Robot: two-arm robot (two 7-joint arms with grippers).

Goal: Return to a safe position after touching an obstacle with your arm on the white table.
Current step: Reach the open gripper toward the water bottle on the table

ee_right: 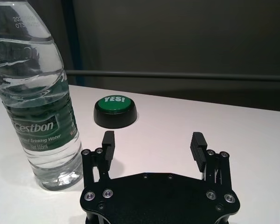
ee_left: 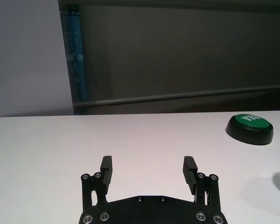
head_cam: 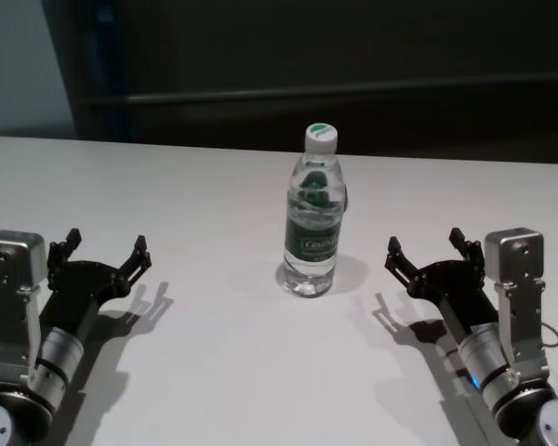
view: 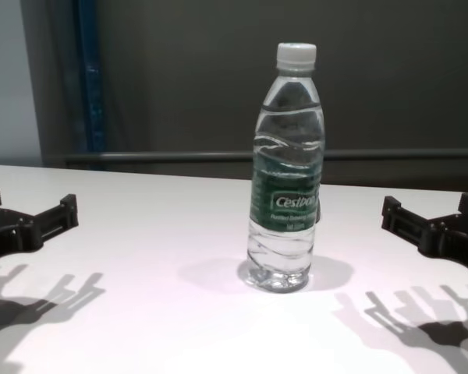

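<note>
The obstacle, a clear water bottle point(head_cam: 312, 216) with a white cap and green "Cestbon" label, stands upright in the middle of the white table point(head_cam: 214, 362). It also shows in the chest view point(view: 287, 171) and the right wrist view point(ee_right: 37, 102). My left gripper point(head_cam: 105, 251) is open and empty at the near left, well apart from the bottle. My right gripper point(head_cam: 426, 249) is open and empty at the near right, also apart from it. Both hover low over the table point(view: 140, 312).
A small dark dome button with a green "YES!" top point(ee_right: 115, 111) sits on the table behind the bottle; it also shows in the left wrist view point(ee_left: 250, 128). A dark wall with a horizontal rail point(view: 179, 156) runs behind the table's far edge.
</note>
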